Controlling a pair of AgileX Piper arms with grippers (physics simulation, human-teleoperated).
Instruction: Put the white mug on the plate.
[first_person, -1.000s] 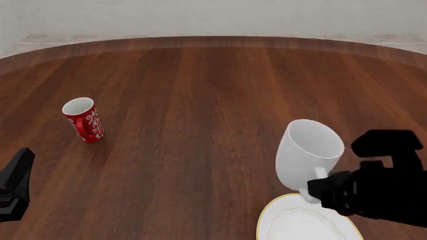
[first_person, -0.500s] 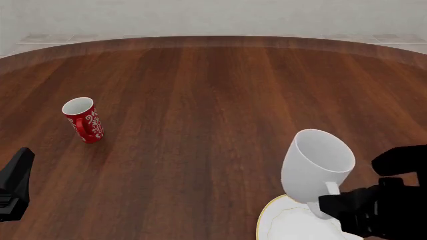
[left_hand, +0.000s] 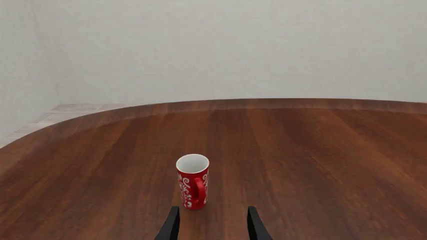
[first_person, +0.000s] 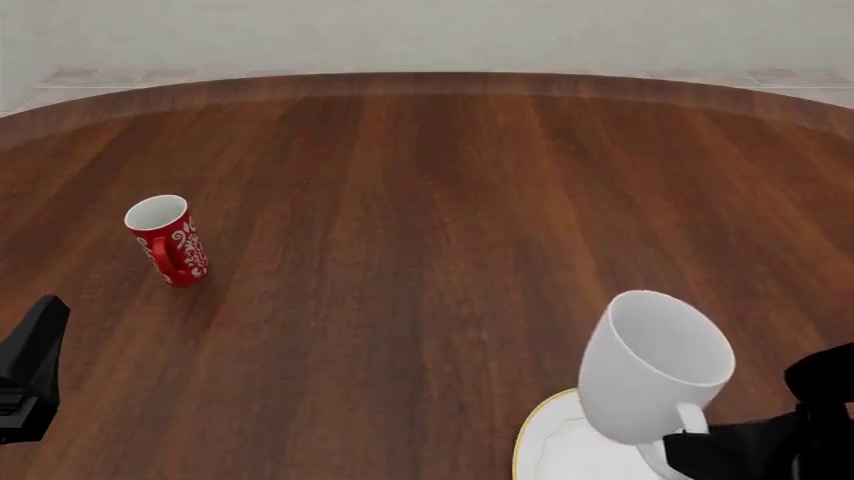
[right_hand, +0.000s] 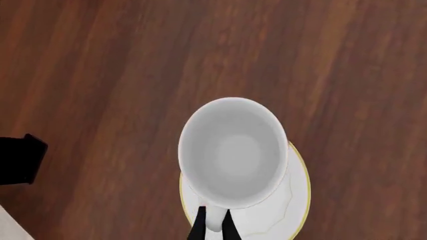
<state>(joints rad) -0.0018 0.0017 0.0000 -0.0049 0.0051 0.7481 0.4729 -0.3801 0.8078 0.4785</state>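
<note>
White mug (first_person: 651, 372): tall, plain, mouth up and leaning a little; it sits at the near right of the tabletop (first_person: 441, 200), over the far part of the plate (first_person: 561, 450). In the right wrist view the mug (right_hand: 232, 150) covers most of the plate (right_hand: 293, 200); whether its base touches the plate cannot be told.

Plate: round, white, thin gold rim, lying flat at the near right edge of the front view, partly hidden by the mug.

Right tool (right_hand: 212, 227): its two dark fingers (right_hand: 199, 229) are closed narrowly on the mug's slim handle, one on each side. In the front view the right tool (first_person: 721, 455) shows as a black mass just right of the mug.

Left tool (left_hand: 212, 225): fingers (left_hand: 171, 226) parted with a clear gap, holding nothing, pointing toward the red mug. Seen in the front view, the left tool (first_person: 30, 375) sits at the near left edge.

Red mug (first_person: 168, 241): white swirl pattern, upright on the left of the tabletop, well apart from the white mug and plate; also seen from the left wrist (left_hand: 193, 181).
</note>
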